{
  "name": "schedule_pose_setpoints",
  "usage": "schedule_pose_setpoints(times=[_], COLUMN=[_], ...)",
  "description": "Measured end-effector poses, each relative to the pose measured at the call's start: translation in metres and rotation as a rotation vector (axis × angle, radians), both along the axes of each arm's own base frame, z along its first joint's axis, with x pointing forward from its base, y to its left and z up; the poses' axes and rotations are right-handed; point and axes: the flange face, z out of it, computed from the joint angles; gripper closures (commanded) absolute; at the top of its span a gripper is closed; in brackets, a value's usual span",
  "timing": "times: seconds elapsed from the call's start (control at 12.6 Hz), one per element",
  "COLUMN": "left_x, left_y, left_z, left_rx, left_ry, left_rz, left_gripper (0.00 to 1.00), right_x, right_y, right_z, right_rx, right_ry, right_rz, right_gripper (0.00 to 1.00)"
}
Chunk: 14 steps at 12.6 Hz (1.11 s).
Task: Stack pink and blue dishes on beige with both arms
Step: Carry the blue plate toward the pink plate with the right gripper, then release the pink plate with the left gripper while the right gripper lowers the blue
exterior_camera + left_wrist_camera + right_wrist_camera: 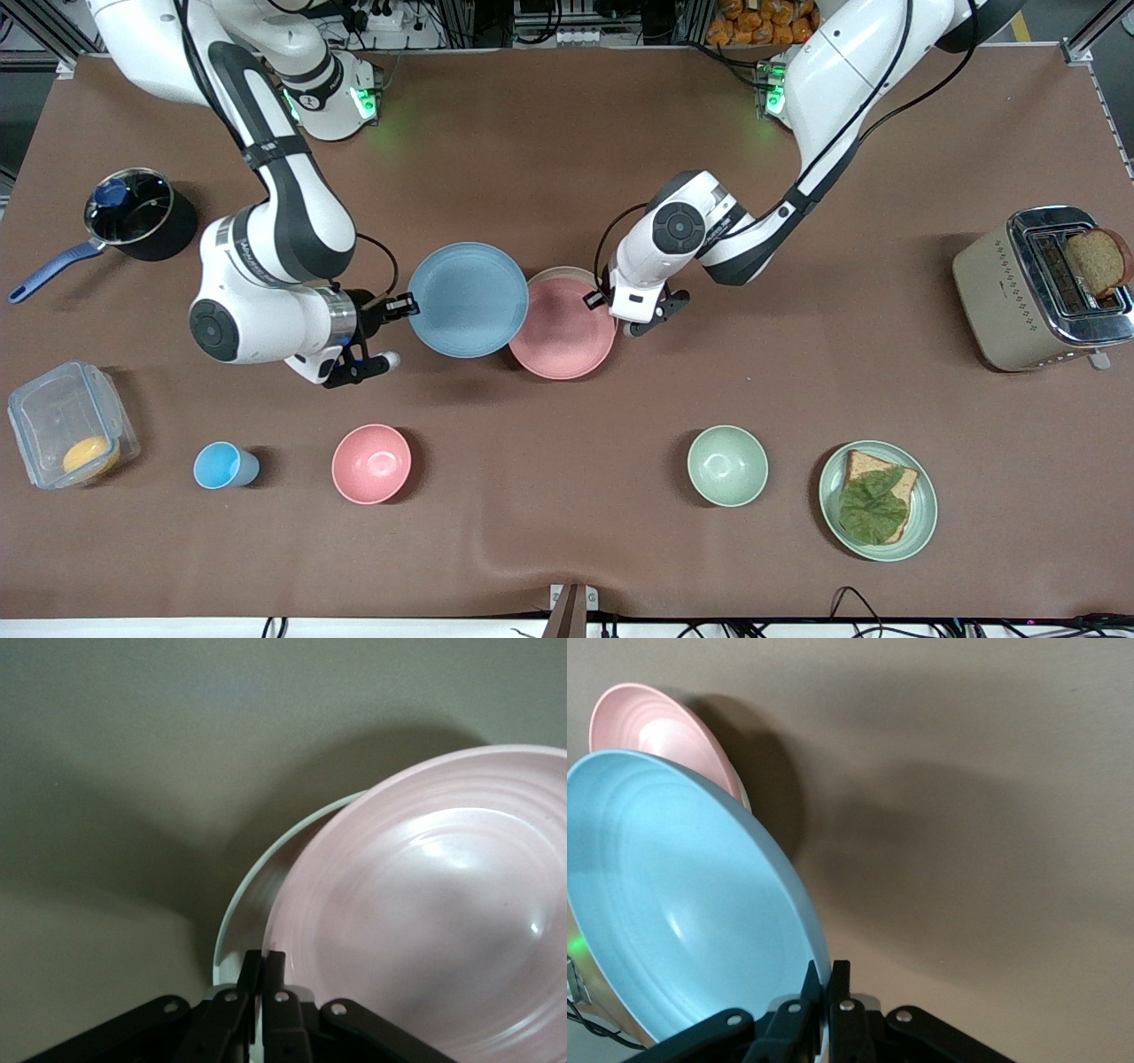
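Observation:
The light blue plate hangs tilted in the air, and my right gripper is shut on its rim at the right arm's end. Its other edge overlaps the pale pink plate. My left gripper is shut on the pink plate's rim. The pink plate lies over the beige plate, shifted toward the front camera, so only a sliver of beige shows. In the left wrist view my left gripper pinches the pink plate above the beige plate's rim. In the right wrist view my right gripper pinches the blue plate, with the pink plate farther off.
A saucepan and a clear container sit at the right arm's end. A blue cup, pink bowl, green bowl and green plate with toast line the near edge. A toaster stands at the left arm's end.

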Motion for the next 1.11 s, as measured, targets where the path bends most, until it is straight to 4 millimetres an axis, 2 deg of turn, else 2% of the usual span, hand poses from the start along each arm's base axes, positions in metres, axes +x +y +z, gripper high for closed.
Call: schedule_pose_setpoints(times=[0.48,1.11], left_x=[-0.013,-0.018], left_y=[-0.007,0.004], left_z=[0.001,0.01], left_rx=[0.012,0.071], left_ry=[0.004,0.023], left_rz=[-0.01,-0.02], left_gripper=[1.0,1.0], right_x=[0.007,0.006], right_y=[-0.026,-0.025], right_z=[0.0,-0.002], right_rx=[0.004,0.005], right_ry=[-0.009,-0.006], right_rz=[-0.018,-0.015], right_gripper=[1.0,1.0])
